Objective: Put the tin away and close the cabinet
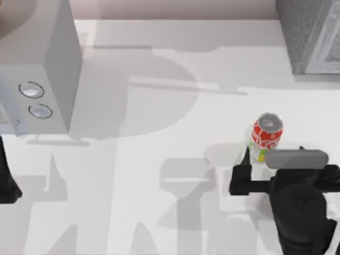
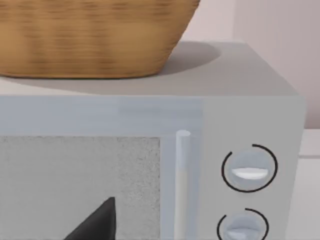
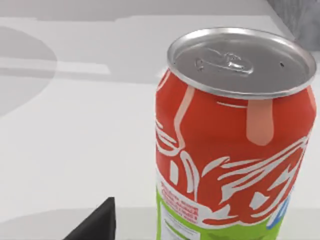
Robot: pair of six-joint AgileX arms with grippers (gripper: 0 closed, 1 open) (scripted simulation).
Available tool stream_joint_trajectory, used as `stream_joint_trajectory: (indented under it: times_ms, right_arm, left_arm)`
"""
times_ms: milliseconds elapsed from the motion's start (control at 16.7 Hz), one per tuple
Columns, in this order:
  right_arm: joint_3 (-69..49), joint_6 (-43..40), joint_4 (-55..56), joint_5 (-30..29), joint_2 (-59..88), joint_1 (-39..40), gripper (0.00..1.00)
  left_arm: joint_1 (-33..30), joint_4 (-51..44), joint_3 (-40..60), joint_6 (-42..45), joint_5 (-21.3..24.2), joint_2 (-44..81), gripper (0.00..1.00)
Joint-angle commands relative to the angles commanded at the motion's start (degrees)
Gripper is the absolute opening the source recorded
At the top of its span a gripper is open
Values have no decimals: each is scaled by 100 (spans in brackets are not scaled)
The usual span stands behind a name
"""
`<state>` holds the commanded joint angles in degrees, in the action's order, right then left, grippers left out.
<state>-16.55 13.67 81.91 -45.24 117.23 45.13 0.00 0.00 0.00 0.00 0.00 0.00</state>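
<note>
White and evenly lit, the table (image 1: 159, 159) carries the tin (image 1: 265, 137) at the lower right of the top view, upright and well apart from the cabinet (image 1: 305, 34), which is cut off at the upper right corner. A pale grey box with two round dials (image 1: 37, 79) occupies the upper left; in the left wrist view a woven basket (image 2: 90, 40) is seen resting on top of it.

The tin is judged light, rigid but thin-walled, with a smooth, slippery printed skin; too hard a squeeze could dent it. A hold across the middle of the cylinder, on the red body, looks best, with the silver top left alone.

The right hand (image 1: 265, 172) is set just below the tin in the top view, level and pointed at it, its dark crossbar spread wide. One finger (image 1: 246, 155) is seen beside the tin's lower band, so the hand is judged released and not yet closed on anything. The left hand (image 1: 8, 183) is parked at the left edge, facing the dialled box; its state cannot be told.
</note>
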Motion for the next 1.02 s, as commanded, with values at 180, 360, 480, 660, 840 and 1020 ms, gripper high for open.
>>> stream_joint_trajectory:
  times_ms: [180,360,480,660,840,1020]
  right_arm:
    - [-145,-94,379,-90,356,49,100]
    - [-178,-113,443,-105,421,55,100]
    - [-178,-113,443,-105,421,55,100]
    - [-177,-117,431,-82,416,16,100]
    - [-521,-234,369,184,603,-247,100]
    - [-1009,-375,255,568,878,-653,100]
  left_arm:
    - [0,0,0,0,0,0,100]
    - [0,0,0,0,0,0,100]
    - [0,0,0,0,0,0,100]
    - [0,0,0,0,0,0,100]
    - [0,0,0,0,0,0,100]
    - [0,0,0,0,0,0,100]
